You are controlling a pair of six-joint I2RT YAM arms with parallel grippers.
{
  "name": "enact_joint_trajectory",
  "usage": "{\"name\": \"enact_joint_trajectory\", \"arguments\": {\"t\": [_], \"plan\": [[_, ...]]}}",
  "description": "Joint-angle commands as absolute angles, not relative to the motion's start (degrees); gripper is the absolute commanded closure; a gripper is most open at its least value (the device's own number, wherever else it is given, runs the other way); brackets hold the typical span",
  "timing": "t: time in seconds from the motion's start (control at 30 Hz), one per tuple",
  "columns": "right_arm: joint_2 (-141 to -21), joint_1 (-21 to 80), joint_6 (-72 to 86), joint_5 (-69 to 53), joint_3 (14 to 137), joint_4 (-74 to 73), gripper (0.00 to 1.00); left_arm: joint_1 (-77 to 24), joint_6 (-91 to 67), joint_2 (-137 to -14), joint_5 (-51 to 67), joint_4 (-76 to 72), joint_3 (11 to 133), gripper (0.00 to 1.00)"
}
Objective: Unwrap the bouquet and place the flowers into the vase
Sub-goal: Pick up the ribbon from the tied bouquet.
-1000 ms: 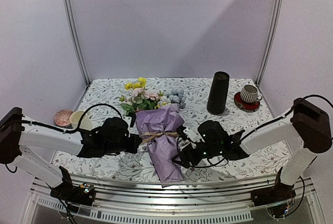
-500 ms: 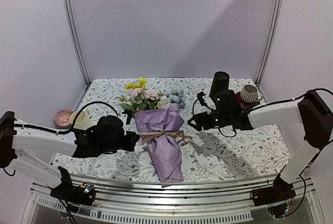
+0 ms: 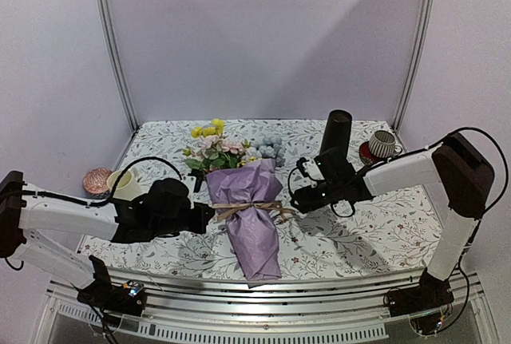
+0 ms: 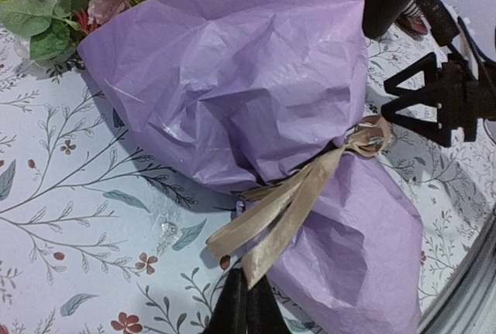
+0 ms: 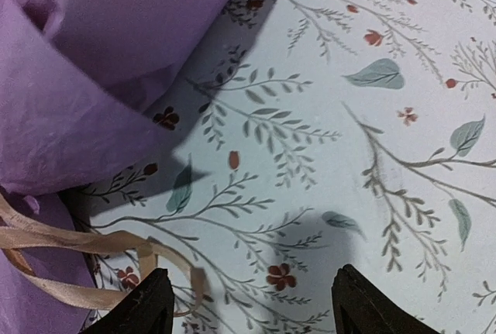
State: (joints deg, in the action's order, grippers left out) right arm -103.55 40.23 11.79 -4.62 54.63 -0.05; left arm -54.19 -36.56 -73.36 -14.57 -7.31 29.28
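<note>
Untying step: my left pincer [image 4: 246, 309] is clamped on a raffia [image 4: 302, 194] tail of the bouquet [image 3: 254, 228]; my right pincer [image 5: 248, 304] gapes wide beside the right loop, which it should grip next

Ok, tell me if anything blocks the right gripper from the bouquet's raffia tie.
Nothing visible does. The right gripper hovers open over bare tablecloth, and the raffia tie loops just beside one of its fingers.

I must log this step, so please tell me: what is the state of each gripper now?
Left gripper: closed on the raffia string end.
Right gripper: open, holding nothing.
</note>
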Motion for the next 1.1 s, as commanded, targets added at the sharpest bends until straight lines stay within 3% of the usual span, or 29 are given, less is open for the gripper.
{"name": "enact_joint_trajectory", "arguments": {"t": [0.0,0.23,0.67,0.83,0.97,1.07], "plan": [[-104.8,45.3,11.4,-2.0,54.1,-1.2,0.27,-53.9,-35.4,-74.1,-14.2,-9.0,29.2,1.0],[-99.4,49.2,11.5,-6.3,48.8,5.4,0.27,-53.9,-34.9,-74.7,-14.3,-7.7,30.8,1.0],[-95.1,47.1,9.5,-2.0,46.3,6.3,0.25,-53.9,-34.5,-73.3,-14.9,-6.5,31.1,1.0],[-95.9,47.0,6.5,3.3,49.5,4.2,0.28,-53.9,-34.5,-73.1,-14.9,-6.3,30.8,1.0],[-98.0,47.1,4.1,5.1,52.6,3.0,0.39,-53.9,-34.5,-73.1,-14.9,-6.2,30.8,1.0],[-99.9,47.9,2.5,6.8,53.4,4.0,0.4,-53.9,-34.5,-73.0,-14.9,-6.4,30.8,1.0]]}}
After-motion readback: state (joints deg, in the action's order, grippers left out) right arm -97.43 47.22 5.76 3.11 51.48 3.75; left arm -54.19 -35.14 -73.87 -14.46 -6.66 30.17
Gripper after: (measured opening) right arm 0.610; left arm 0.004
